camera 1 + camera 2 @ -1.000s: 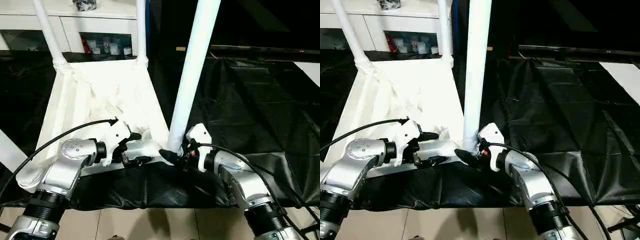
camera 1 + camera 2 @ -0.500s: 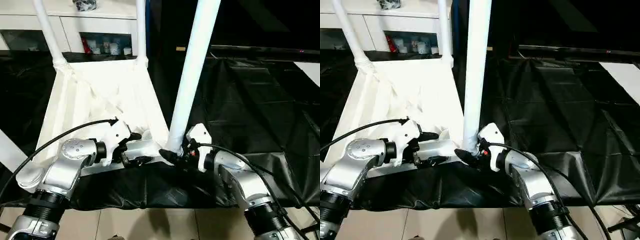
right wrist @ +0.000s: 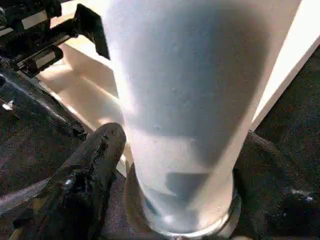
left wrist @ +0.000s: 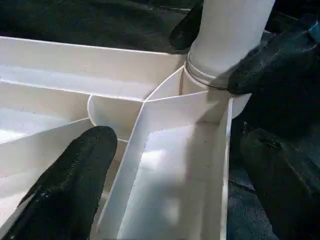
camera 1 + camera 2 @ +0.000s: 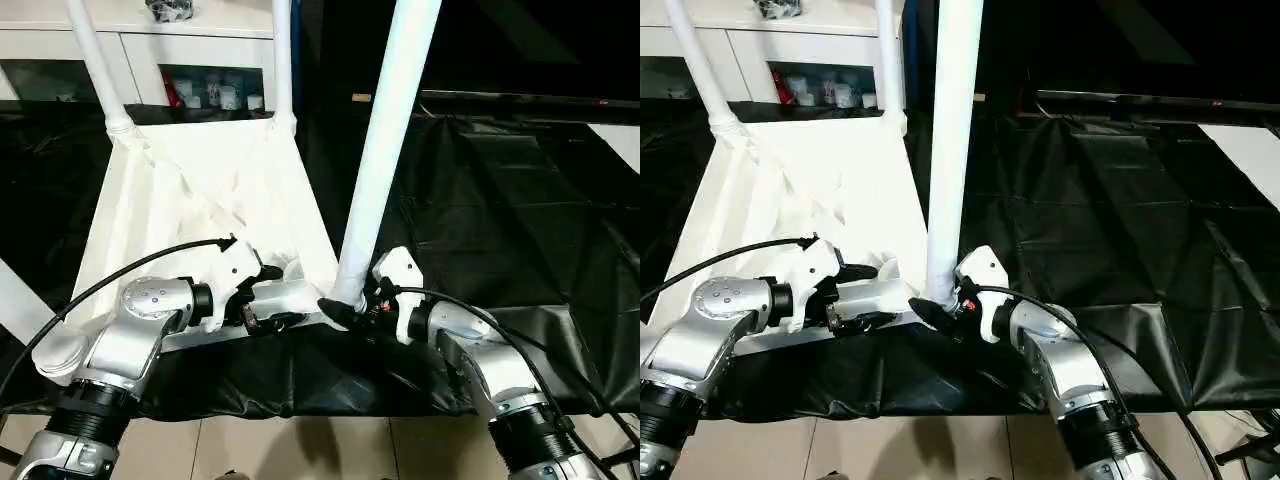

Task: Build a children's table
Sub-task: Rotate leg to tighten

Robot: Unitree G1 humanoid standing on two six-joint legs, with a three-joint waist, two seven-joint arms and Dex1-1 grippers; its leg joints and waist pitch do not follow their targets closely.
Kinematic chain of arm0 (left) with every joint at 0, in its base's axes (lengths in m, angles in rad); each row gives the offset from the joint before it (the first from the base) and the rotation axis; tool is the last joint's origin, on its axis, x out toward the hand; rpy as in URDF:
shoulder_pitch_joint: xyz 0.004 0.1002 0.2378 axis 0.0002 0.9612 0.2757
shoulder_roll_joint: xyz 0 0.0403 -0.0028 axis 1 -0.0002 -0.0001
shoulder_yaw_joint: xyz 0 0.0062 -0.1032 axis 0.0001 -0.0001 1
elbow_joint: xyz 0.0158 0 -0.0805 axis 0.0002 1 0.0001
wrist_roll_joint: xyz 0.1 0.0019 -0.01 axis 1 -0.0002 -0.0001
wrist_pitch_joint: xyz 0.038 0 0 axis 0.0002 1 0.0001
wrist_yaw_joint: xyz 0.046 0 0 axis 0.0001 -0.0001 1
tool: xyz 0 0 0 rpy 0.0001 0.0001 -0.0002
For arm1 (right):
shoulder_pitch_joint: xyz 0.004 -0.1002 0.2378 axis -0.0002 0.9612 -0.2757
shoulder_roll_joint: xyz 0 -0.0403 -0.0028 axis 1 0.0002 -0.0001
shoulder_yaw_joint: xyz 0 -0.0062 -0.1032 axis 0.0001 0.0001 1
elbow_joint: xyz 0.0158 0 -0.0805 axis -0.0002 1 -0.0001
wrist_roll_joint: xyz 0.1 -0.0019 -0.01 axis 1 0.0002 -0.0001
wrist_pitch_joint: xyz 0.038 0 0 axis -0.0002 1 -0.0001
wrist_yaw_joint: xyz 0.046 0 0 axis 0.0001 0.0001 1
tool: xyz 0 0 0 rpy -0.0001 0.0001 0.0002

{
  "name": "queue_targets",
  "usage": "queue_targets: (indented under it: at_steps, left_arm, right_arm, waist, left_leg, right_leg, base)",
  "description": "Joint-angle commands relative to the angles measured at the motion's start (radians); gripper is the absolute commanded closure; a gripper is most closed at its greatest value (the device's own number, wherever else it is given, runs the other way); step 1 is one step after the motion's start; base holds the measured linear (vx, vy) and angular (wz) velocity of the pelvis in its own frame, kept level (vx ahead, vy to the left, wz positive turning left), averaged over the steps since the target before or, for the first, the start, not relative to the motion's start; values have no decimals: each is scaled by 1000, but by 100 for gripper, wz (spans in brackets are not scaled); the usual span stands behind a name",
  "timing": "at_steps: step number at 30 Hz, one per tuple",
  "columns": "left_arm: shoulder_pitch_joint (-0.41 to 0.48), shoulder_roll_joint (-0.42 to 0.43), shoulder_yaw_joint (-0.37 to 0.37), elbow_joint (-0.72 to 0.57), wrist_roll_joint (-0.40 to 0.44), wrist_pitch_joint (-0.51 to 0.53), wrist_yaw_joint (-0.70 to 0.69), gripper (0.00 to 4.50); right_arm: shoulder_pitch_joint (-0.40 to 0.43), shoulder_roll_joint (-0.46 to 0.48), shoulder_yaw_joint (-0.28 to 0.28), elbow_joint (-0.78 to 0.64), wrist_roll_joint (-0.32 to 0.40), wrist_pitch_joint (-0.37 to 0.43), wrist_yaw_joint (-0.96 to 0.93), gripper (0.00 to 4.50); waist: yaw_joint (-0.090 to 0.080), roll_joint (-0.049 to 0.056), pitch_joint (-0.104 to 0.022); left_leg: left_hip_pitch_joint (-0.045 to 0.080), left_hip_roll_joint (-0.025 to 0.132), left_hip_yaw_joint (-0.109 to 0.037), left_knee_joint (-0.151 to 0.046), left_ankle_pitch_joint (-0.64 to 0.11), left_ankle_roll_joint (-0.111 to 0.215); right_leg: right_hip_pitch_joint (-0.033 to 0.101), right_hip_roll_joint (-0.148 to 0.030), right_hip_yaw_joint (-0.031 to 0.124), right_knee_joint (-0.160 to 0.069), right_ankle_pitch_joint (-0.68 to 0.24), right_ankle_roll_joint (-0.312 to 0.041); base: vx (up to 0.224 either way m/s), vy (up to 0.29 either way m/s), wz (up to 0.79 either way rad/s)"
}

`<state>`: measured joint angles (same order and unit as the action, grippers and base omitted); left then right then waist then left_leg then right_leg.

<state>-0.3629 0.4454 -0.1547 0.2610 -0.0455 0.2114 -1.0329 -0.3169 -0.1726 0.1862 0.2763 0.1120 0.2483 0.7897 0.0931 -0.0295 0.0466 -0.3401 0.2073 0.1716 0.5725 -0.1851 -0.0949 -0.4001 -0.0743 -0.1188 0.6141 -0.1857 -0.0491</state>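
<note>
At tabletop point(image 5: 200, 200) corner, right gripper point(image 5: 350, 308) clasps leg point(image 5: 385, 150).

1. Looks like a staged indoor test room, part lab, part home.
2. Black sheeting point(image 5: 480, 200) draped over the work surface.
3. White cabinet point(image 5: 150, 40) with glass doors behind, small bottles point(image 5: 215, 97) inside.
4. Beige tiled floor point(image 5: 300, 450) below.

Children's table point(image 5: 200, 190) lying upside down on the sheet-covered tabletop point(image 5: 500, 200); two legs point(image 5: 95, 60) standing in far corners, cabinet point(image 5: 180, 60) behind; nearest leg point(image 5: 385, 150) standing in near right corner, between both tools.
</note>
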Motion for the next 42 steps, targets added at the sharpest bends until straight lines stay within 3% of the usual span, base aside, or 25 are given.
queue_targets:
  at_steps: [1, 42]
  left_arm:
    - [-4, 2, -8, -13, 3, -7, -2, 5]
    - [-4, 2, -8, -13, 3, -7, -2, 5]
  right_arm:
    - [-11, -6, 13, -2, -2, 10, 7, 92]
    - [-11, -6, 13, -2, -2, 10, 7, 92]
  waist:
    - [6, 5, -65]
    - [5, 5, -65]
  left_leg:
    - [-8, 23, -6, -51, -118, 46]
    - [-8, 23, -6, -51, -120, 45]
  right_leg:
    - [67, -73, 68, -72, -177, -115]
    - [66, -73, 68, -71, -172, -118]
  base:
    - [0, 0, 0]
    - [0, 0, 0]
